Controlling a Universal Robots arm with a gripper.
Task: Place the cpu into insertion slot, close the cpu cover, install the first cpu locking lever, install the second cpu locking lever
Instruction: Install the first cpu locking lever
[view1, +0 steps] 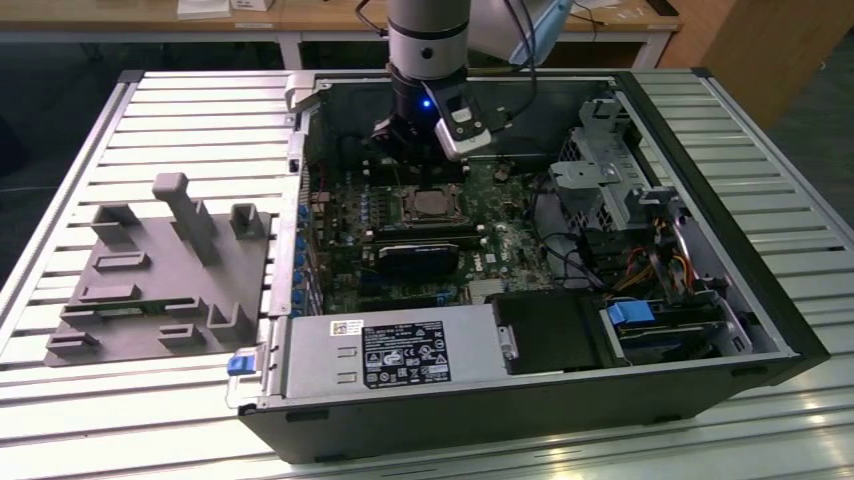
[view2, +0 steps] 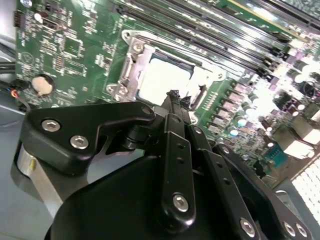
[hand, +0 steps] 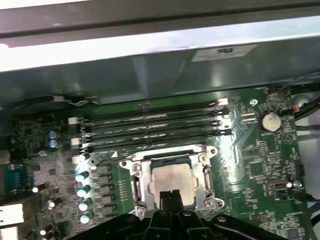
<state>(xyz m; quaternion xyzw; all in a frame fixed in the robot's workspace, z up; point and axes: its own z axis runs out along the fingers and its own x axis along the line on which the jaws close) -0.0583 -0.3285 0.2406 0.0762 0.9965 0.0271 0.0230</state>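
The cpu (hand: 172, 176) lies in the insertion slot (hand: 212, 202) on the green board, its silver-grey top showing; I also see the cpu (view2: 162, 77) and the cpu (view1: 430, 205) from the other cameras. The cpu cover (hand: 138, 181), a silver frame, lies flat around the chip, and the cpu cover (view2: 131, 64) looks the same in the second wrist view. My gripper (hand: 170, 194) hangs just above the socket's edge, fingers pressed together with nothing between them. In the second wrist view the gripper (view2: 173, 95) tips point at the chip's edge. In the exterior view the gripper (view1: 407, 160) is over the board behind the socket.
Long black memory slots (hand: 150, 127) run beside the socket. A black heatsink block (view1: 416, 258) sits in front of it. The open computer case (view1: 534, 420) has drive cages (view1: 627, 190) and cables at the exterior view's right. A grey fixture (view1: 160, 270) lies on the slatted table.
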